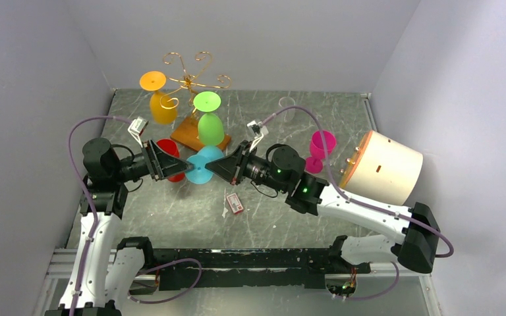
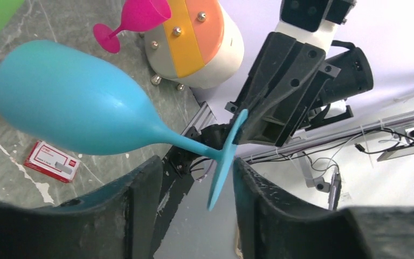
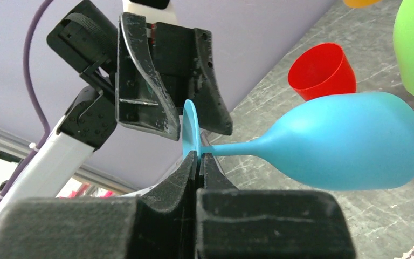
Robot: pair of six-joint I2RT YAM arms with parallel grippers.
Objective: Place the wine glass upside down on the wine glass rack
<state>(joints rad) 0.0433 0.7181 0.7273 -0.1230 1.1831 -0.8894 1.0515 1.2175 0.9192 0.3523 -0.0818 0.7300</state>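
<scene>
Wine glass (image 1: 203, 164) near red cup (image 1: 168, 146); green glass (image 1: 211, 128) hangs on rack (image 1: 184, 132) just behind

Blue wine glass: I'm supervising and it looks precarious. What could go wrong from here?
The right gripper pinches only the thin edge of the foot; the blue wine glass, hanging upside down, might pivot or slip. The left gripper, open, straddles the foot and could knock it.
</scene>
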